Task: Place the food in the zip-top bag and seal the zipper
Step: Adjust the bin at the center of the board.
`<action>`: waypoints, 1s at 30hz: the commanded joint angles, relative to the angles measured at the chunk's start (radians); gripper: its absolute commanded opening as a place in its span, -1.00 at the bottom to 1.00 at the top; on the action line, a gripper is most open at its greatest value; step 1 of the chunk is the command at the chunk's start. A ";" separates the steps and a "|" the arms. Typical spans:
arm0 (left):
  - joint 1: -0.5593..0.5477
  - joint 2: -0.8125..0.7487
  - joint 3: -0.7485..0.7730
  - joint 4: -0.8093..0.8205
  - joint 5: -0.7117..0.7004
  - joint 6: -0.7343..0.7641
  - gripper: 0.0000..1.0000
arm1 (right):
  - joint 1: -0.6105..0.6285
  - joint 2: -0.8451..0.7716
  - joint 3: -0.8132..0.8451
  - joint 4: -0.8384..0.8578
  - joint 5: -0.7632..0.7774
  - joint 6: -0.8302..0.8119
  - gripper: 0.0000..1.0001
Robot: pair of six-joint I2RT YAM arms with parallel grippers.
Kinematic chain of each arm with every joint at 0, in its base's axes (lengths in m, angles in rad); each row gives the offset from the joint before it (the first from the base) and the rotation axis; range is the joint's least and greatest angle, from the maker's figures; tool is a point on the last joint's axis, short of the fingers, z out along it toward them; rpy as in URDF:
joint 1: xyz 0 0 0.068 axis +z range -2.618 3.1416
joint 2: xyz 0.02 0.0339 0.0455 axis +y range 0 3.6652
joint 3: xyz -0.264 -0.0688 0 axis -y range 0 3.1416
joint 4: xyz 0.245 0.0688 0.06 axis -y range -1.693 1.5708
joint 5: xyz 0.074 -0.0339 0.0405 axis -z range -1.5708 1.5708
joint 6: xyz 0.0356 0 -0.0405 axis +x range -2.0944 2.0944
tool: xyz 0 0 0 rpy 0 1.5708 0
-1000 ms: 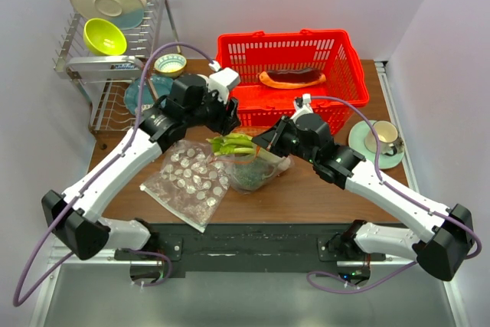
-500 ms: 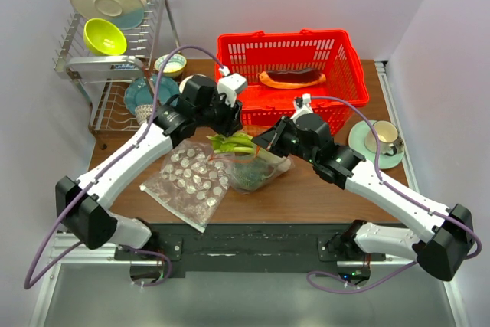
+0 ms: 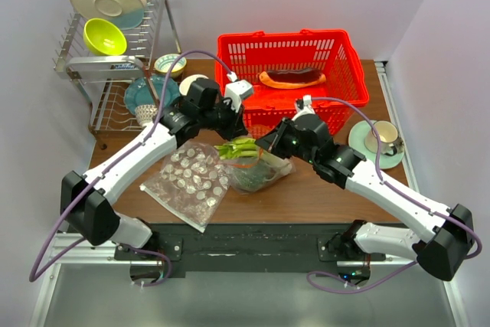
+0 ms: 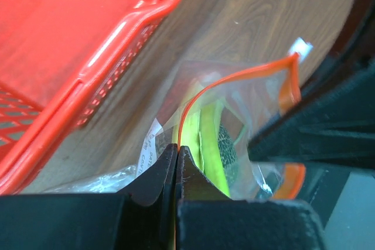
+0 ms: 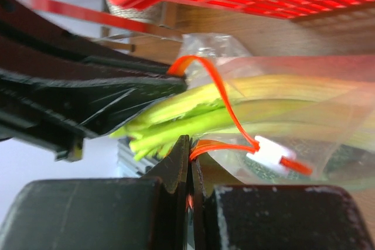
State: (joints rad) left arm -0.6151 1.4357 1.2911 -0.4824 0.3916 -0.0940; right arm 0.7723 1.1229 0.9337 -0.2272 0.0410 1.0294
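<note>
Top external view: found the zip-top bag (image 3: 264, 172) on the bench (image 3: 321, 191), just on the near side of the red basket (image 3: 283, 38), with its mouth held up between the two arms. Noted the left tool (image 3: 234, 132) at the left end of the mouth and the right tool (image 3: 266, 142) at the right end. Saw the light-green stalks (image 3: 236, 147) poking out of the mouth toward the left, and the dark green ball (image 3: 246, 178) down inside the bag. Spotted the red-brown slab (image 3: 292, 77) lying in the basket, well apart from the bag. Noticed a dotted clear bag (image 3: 187, 183) flat on the bench just left of the zip-top bag. Left wrist view: caught the left tool pressed together on the zipper (image 4: 234, 78), with the orange-red strip running straight down into the closed tips. Found the mouth gaping, the strip curved in an open loop over the stalks and a patch of the ball. Right wrist view: caught the right tool likewise pinching the zipper, with orange showing between the closed tips and a white slider (image 5: 270, 149) just to their right. Could not tell how far into the bag the stalks reached.
</note>
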 commanded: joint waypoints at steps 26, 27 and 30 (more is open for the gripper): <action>-0.046 -0.126 -0.077 0.151 -0.145 -0.122 -1.00 | 0.005 0.058 0.071 0.000 0.139 -0.373 -1.00; -0.046 -0.130 -0.107 0.215 -0.132 -0.144 -1.00 | 0.005 0.055 0.036 -0.004 0.104 -0.440 -1.00; -0.046 -0.139 -0.205 0.312 -0.054 -0.266 -1.00 | 0.005 0.043 -0.002 -0.128 0.102 -0.538 -1.00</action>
State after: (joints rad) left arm -0.6567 1.3300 1.1725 -0.3279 0.3130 -0.2279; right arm 0.7723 1.1824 0.9829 -0.2825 0.1635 0.7280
